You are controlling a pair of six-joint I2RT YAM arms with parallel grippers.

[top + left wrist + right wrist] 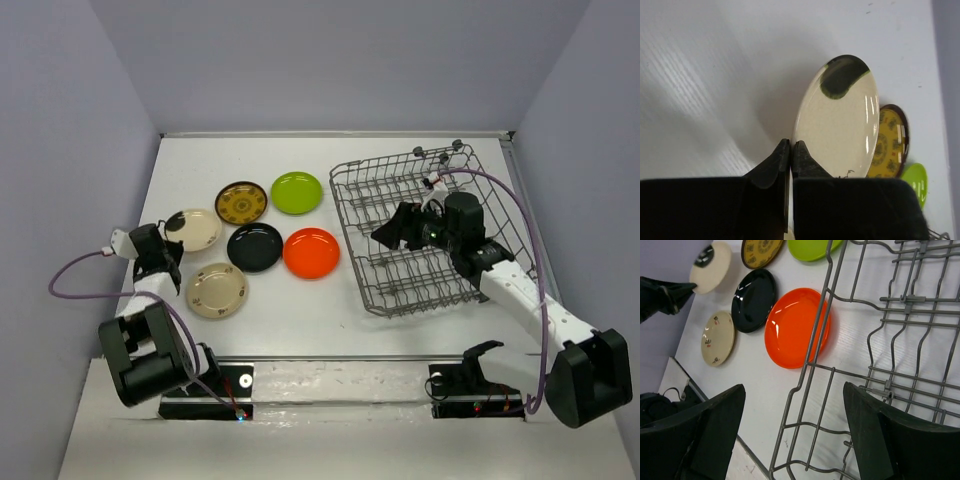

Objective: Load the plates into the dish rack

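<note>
Two-arm station with six plates and one dish rack (390,180) on a white tabletop (300,320). Five plates lie flat, left of the rack: brown-and-gold plate (241,202), lime green plate (297,193), black plate (254,247), orange plate (311,253) and speckled beige plate (217,290). The sixth, a cream plate (840,130), is tilted, its rim pinched by the closed left fingers (790,152). The right fingers (395,230) are spread apart, holding nothing, above the rack.

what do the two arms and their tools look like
White links, black joints and bases on left arm and right arm. Left tool and right tool are black, with wedge-shaped fingers; a purple cable loops to each wrist.
</note>
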